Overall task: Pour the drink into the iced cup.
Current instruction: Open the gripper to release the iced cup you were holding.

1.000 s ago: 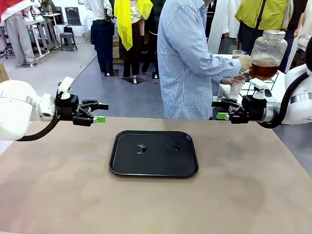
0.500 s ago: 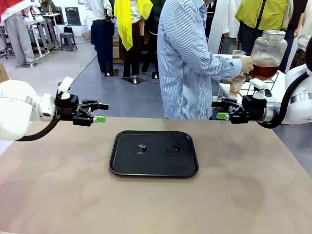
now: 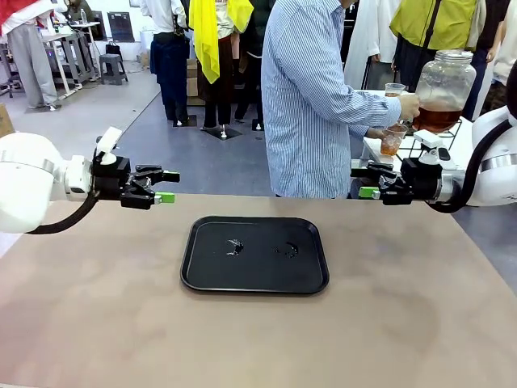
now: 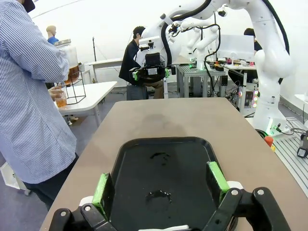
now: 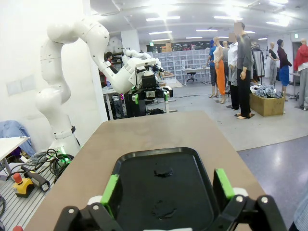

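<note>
From the front, a clear cup [image 3: 392, 141] is being held under a glass jar [image 3: 443, 90] of the drink [image 3: 437, 119] by a person [image 3: 317, 97], beyond the table's [image 3: 97, 315] far right. A black tray [image 3: 254, 254] is lying mid-table. The left gripper [image 3: 167, 187] and the right gripper [image 3: 365, 182] are being kept spread, empty, either side. No writing is readable.

In the left wrist view, the tray [image 4: 163, 178] is being framed by spread green pads [image 4: 101, 188].

In the right wrist view, spread pads [image 5: 222, 183] are framing the tray [image 5: 163, 185].

drink [image 3: 437, 118]: amber-brown, tea-looking stuff sitting in the bottom part of a big clear jar on a wire stand, on the side table behind the person
cup [image 3: 393, 140]: small clear plastic one, held upright just under the jar, bit of amber liquid already in the bottom; can't make out ice
</note>
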{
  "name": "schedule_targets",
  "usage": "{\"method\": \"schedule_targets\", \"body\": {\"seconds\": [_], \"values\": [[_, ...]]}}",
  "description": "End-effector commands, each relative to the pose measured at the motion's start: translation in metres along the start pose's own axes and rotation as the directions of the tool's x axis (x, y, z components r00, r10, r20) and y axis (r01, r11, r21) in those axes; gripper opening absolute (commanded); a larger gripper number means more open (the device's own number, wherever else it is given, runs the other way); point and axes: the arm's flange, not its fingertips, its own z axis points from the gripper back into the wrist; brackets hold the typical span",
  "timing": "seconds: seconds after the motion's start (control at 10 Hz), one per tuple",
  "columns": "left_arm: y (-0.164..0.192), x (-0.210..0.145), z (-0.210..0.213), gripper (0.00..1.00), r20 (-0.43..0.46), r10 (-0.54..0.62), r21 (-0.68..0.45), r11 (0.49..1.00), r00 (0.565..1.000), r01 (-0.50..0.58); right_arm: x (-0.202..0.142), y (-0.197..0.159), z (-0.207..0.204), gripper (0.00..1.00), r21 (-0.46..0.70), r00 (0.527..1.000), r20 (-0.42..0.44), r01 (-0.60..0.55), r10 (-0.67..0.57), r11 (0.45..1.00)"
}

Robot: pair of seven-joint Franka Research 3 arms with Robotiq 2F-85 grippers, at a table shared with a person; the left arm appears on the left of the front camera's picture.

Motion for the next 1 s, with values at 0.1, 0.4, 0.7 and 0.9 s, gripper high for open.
{"method": "schedule_targets", "body": {"seconds": [0.1, 0.4, 0.7, 0.9], "values": [[0.0000, 0.0010, -0.0008, 1.00, 0.001, 0.006, -0.001, 1.000, 1.000, -0.006, 0.0039, -0.0012, -0.0009, 1.00, 0.010, 1.000, -0.004, 0.009, -0.009, 1.000], [0.0000, 0.0010, -0.0008, 1.00, 0.001, 0.006, -0.001, 1.000, 1.000, -0.006, 0.0039, -0.0012, -0.0009, 1.00, 0.010, 1.000, -0.004, 0.009, -0.009, 1.000], [0.0000, 0.0010, -0.0008, 1.00, 0.001, 0.006, -0.001, 1.000, 1.000, -0.006, 0.0039, -0.0012, -0.0009, 1.00, 0.010, 1.000, -0.004, 0.009, -0.009, 1.000], [0.0000, 0.0010, -0.0008, 1.00, 0.001, 0.006, -0.001, 1.000, 1.000, -0.006, 0.0039, -0.0012, -0.0009, 1.00, 0.010, 1.000, -0.004, 0.009, -0.009, 1.000]]}}
